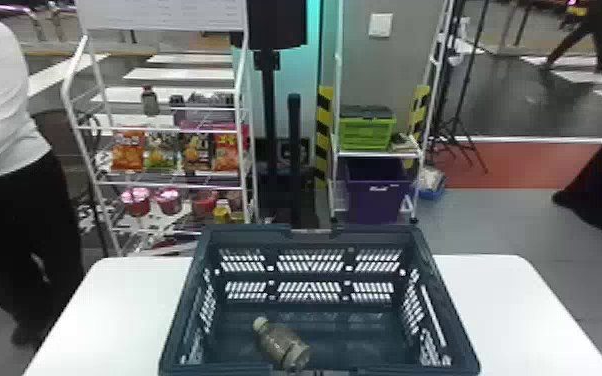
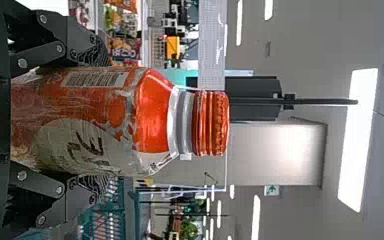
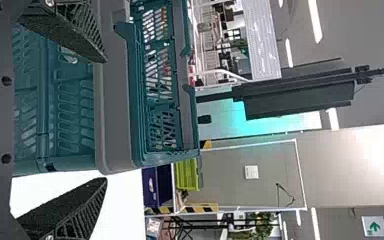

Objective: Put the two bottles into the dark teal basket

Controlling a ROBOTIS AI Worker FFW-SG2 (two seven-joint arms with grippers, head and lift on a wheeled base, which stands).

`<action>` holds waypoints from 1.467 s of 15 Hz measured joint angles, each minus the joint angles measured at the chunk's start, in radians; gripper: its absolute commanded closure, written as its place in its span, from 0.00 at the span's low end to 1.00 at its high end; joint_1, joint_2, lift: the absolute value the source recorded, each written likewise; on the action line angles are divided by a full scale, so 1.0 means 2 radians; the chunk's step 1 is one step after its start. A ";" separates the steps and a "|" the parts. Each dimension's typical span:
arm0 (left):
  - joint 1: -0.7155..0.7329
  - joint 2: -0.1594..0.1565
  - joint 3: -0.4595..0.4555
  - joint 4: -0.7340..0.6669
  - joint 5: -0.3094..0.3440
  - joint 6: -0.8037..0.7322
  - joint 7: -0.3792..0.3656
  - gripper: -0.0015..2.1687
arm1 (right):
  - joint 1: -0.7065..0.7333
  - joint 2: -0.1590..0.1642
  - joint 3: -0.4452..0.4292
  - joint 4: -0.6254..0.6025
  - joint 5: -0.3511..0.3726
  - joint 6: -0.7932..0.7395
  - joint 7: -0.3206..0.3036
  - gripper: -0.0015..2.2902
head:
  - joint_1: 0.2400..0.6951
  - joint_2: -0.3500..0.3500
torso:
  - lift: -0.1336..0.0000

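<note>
In the head view the dark teal basket [image 1: 315, 235] stands on the table, and a bottle with a pale cap [image 1: 285, 345] lies tilted on its floor near the front. The left wrist view has my left gripper [image 2: 100, 121] shut on an upright orange-red bottle [image 2: 152, 117] with a ribbed orange cap; teal basket lattice [image 2: 107, 215] is beside it. My right gripper [image 3: 105, 120] is open with nothing held, close outside the basket [image 3: 112, 100], whose grey-looking rim runs past its upper finger.
White table top [image 1: 115, 305] shows on both sides of the basket. Behind it stand a snack rack [image 1: 162, 185] at the left and a shelf with a green crate [image 1: 367, 132] and a purple bin [image 1: 377, 195].
</note>
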 measured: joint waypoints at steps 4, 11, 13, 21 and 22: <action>-0.012 0.000 0.019 -0.116 -0.004 0.135 -0.033 0.99 | 0.012 0.000 -0.001 0.004 -0.001 -0.026 0.001 0.01 | 0.57 0.50 | 1.00; -0.223 0.000 -0.014 -0.257 -0.104 0.676 -0.179 0.99 | 0.022 0.002 -0.007 0.013 -0.001 -0.036 0.001 0.01 | 0.57 0.50 | 1.00; -0.286 0.000 -0.056 -0.257 -0.149 0.755 -0.205 0.99 | 0.025 0.004 -0.010 0.016 -0.001 -0.038 0.001 0.01 | 0.57 0.50 | 1.00; -0.527 0.000 -0.211 -0.046 -0.268 0.878 -0.326 0.99 | 0.034 0.019 -0.024 0.030 -0.003 -0.051 0.001 0.01 | 0.57 0.50 | 1.00; -0.551 0.000 -0.223 -0.005 -0.277 0.877 -0.348 0.99 | 0.035 0.020 -0.025 0.033 -0.003 -0.055 0.001 0.01 | 0.57 0.50 | 1.00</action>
